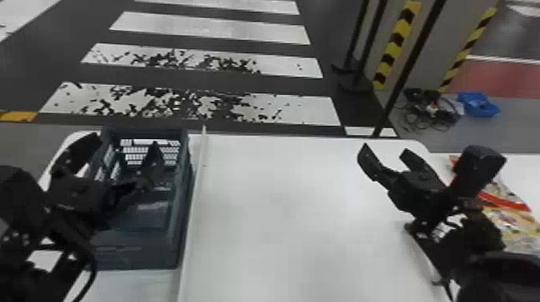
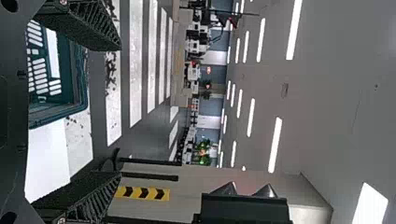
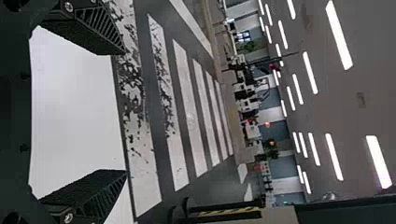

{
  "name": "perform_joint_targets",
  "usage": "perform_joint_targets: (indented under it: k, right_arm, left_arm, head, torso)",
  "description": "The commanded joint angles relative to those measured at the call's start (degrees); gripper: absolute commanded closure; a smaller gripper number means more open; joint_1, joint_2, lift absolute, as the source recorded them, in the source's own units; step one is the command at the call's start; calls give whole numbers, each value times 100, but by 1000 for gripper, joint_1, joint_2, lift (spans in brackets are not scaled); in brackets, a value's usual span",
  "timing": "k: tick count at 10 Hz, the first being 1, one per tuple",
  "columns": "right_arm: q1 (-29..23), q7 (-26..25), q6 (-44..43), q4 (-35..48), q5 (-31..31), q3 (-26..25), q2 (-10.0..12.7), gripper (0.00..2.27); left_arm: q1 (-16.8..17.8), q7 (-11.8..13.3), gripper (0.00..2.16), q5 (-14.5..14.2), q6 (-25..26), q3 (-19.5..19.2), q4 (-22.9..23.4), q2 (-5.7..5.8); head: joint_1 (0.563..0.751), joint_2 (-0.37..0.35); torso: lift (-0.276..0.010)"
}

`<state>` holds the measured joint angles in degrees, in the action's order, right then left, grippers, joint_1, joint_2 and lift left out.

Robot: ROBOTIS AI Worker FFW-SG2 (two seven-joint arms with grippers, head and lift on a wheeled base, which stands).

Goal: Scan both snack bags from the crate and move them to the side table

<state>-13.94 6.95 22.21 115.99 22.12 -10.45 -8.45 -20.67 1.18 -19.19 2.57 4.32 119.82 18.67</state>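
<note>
My left gripper (image 1: 120,158) is over the blue-grey crate (image 1: 132,251) at the table's left, its fingers spread with nothing between them. The left wrist view has the same gripper (image 2: 116,112) open, with the crate (image 2: 80,88) beyond its fingers. My right gripper (image 1: 387,154) stands open above the right part of the white table; its fingers are apart in the right wrist view too, where the gripper (image 3: 122,112) holds nothing. Colourful snack packaging (image 1: 510,219) in red, yellow and white lies on the side table, partly behind the right arm; I cannot tell how many bags.
The white main table (image 1: 273,209) has a raised strip (image 1: 197,180) beside the crate. The side table (image 1: 518,168) adjoins at the right. Beyond are a dark pole (image 1: 410,68), a striped pillar, cables and a blue tray (image 1: 478,105) on the floor.
</note>
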Motion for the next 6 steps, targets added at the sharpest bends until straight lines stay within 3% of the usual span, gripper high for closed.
perform_joint_targets:
  k: [1,4,6]
  right_arm:
    - [-381,-273,-1083,134,-454,526,221,83]
    - [-900,-844,-1979,143,-762,843,318,76]
    - [-1471,-967,-2348,143,-1017,940,239,76]
  left_arm:
    - [-157,-39,36,11,-33,69,86,32]
    - [-886,-241,36,38,-701,-10,279,128]
    - [-1370,-364,36,20,-718,-125,472,164]
  head:
    - [695,-105]
    - [695,-77]
    - [695,-58]
  torso:
    - [-95]
    - [-95]
    - [-95]
